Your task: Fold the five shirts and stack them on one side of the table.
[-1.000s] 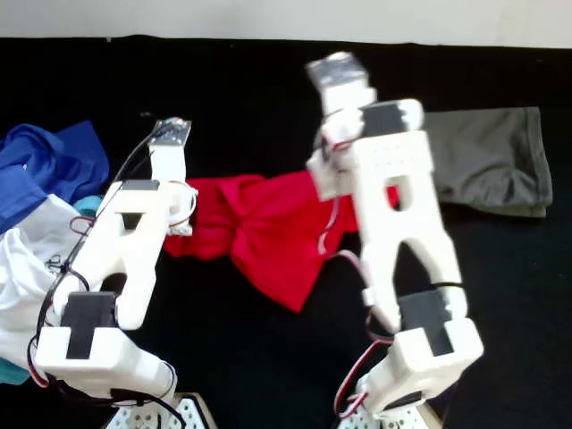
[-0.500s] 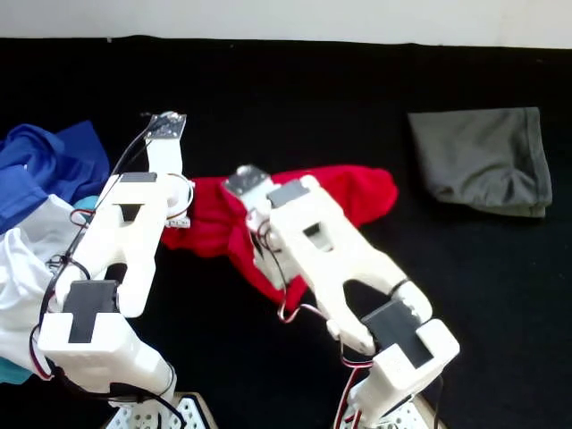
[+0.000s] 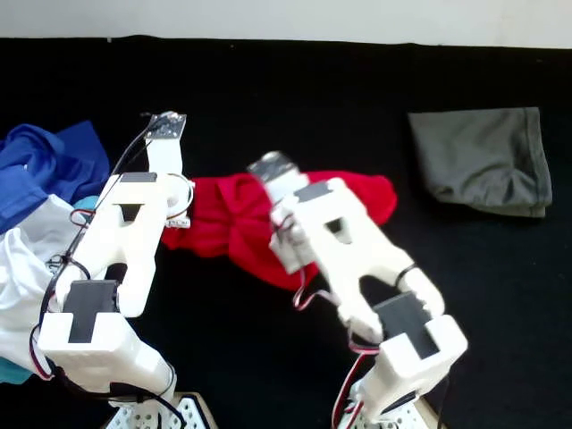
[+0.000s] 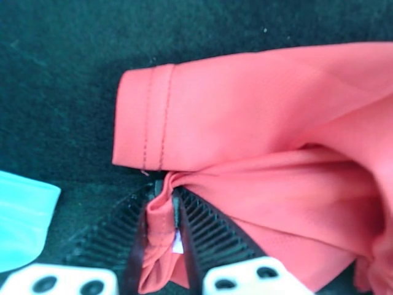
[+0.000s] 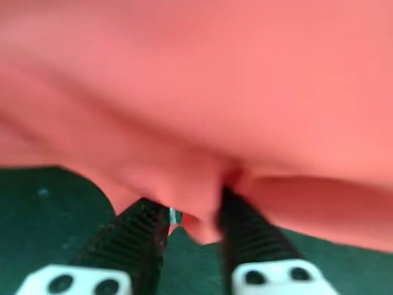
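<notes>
A red shirt (image 3: 223,223) lies bunched in the middle of the black table (image 3: 268,80). My left gripper (image 3: 181,217) is at its left edge, shut on a pinch of red cloth next to the stitched sleeve hem (image 4: 147,117); the cloth shows squeezed between the black ribbed fingers (image 4: 209,227). My right gripper (image 3: 284,255) is low over the shirt's front middle. Red cloth (image 5: 196,74) hangs between its two fingers (image 5: 242,227), and it is closing on that fold.
A folded grey shirt (image 3: 483,161) lies at the back right. A heap of blue (image 3: 49,165), white (image 3: 22,268) and teal (image 4: 21,221) shirts sits at the left edge, close to my left arm.
The right arm came down from high at the back, swept left over the red shirt, then shifted slightly right. The left arm stayed put.
</notes>
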Motion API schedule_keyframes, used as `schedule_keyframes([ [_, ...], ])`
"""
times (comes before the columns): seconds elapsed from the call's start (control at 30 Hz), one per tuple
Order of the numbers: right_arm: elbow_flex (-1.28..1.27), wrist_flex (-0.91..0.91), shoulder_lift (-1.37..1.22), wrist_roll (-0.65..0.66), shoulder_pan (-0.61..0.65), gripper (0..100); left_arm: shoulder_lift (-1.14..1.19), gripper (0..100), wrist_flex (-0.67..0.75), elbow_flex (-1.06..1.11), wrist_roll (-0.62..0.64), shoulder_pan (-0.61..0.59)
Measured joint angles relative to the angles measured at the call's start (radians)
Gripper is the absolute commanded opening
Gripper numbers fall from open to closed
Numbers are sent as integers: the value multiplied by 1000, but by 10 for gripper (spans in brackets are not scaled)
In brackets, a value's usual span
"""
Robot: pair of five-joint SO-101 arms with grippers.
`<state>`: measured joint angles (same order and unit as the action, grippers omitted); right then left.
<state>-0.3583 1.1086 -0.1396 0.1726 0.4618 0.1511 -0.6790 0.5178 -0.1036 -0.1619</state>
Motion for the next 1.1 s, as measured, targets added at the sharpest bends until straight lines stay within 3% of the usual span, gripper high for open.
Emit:
schedule_keyframes([
  [0.27, 334, 180, 0, 0, -210, 7, 2, 9, 0, -3, 0, 0],
  [0.4, 525, 242, 0, 0, -249, 7, 2, 9, 0, -3, 0, 0],
  [0.6, 703, 167, -110, 0, -262, 14, 2, 9, 0, -3, 0, 0],
  [0.83, 911, 95, -427, -26, -310, 247, 2, 9, 0, -3, 0, 0],
  [0.97, 1094, 204, -471, -146, -342, 255, 2, 9, 0, -3, 0, 0],
  [1.1, 1260, 382, -471, -173, -344, 255, 2, 9, 0, -3, 0, 0],
])
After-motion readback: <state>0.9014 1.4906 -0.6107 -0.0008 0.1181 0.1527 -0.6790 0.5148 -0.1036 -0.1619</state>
